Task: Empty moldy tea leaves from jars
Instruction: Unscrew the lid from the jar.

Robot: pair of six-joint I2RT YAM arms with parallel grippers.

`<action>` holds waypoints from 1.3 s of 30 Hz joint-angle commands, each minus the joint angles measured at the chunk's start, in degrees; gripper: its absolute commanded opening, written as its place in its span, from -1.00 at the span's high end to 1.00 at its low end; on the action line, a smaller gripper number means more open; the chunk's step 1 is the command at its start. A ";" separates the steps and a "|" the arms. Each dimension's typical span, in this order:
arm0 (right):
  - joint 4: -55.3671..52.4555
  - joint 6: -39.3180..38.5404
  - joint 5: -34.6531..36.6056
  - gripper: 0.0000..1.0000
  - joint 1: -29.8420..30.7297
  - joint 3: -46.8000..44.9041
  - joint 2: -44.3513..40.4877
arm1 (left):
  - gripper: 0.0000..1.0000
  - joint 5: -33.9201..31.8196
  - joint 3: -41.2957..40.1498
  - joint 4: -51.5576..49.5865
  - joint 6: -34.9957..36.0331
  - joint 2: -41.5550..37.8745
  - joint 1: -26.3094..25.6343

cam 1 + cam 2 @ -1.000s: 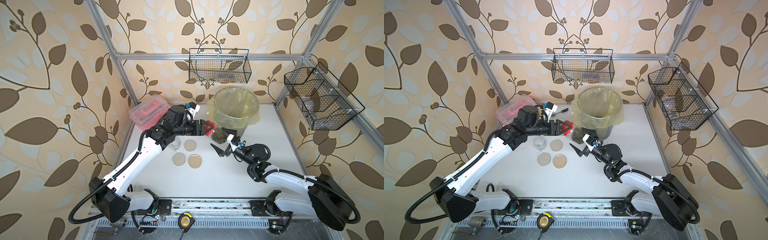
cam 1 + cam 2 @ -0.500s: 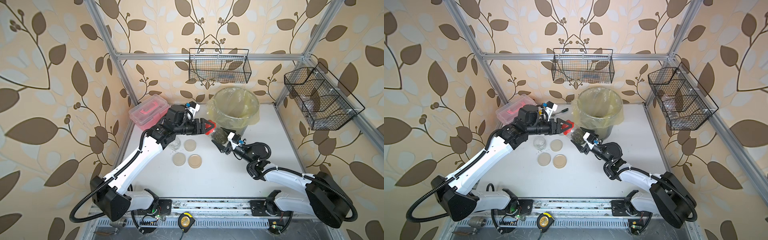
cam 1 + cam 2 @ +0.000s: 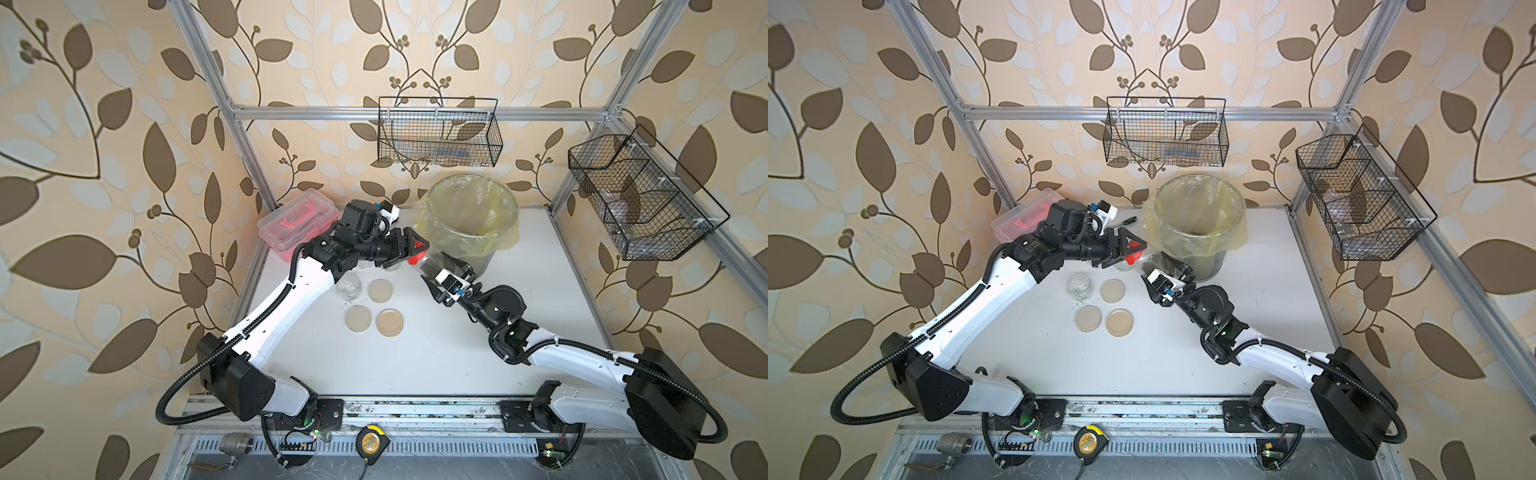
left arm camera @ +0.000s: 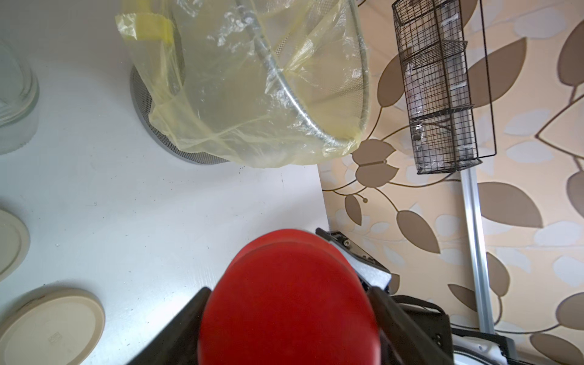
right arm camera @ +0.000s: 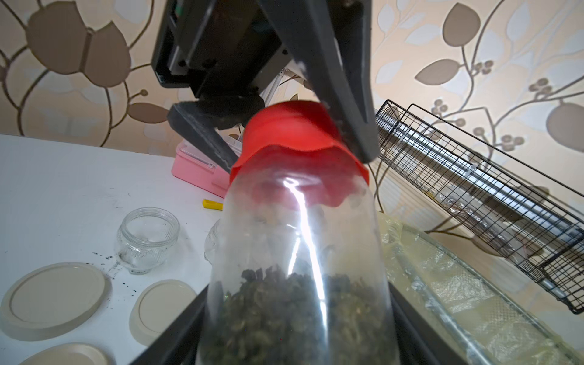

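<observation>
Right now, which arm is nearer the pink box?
Left. The left arm has its wrist close beside the pink box. The right arm is farther off, with the right gripper shut on a jar by the bin.

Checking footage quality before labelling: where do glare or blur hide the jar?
Right wrist view: a bright glare streak runs down the jar, but the leaves are readable. Left wrist view: the red lid fills the foreground, blurred. Both top views: evenly lit.

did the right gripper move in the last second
Yes: the right gripper went toward the lined bin, and it is now shut on the red-lidded jar.
</observation>
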 commanded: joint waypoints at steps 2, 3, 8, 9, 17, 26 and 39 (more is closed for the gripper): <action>3.11 -2.09 0.64 -0.14 0.64 0.81 -0.17 | -0.94 0.88 0.07 4.95 -0.31 -1.54 -0.63; 3.22 -1.59 0.24 -0.13 0.56 0.72 -0.41 | -0.98 0.82 -0.30 6.30 0.29 -2.10 -0.67; 3.36 2.91 -2.19 -0.12 -1.30 0.20 -2.81 | -0.98 -2.26 -0.20 6.56 10.31 -5.57 -0.66; 3.53 4.19 -2.97 -0.11 -1.87 0.02 -3.49 | -0.98 -3.02 0.20 5.76 14.58 -6.56 -0.63; 2.17 9.09 -10.86 -0.09 -5.08 -1.51 -8.96 | -0.98 1.23 -1.54 0.21 47.59 -13.18 -0.58; 0.23 12.32 -20.31 -0.09 -6.13 -2.42 -14.82 | -0.98 13.75 1.45 0.93 47.77 -8.84 -0.42; -1.60 12.30 -24.78 -0.07 -6.66 -1.83 -14.52 | -0.94 15.45 2.52 4.14 43.60 -7.39 -0.50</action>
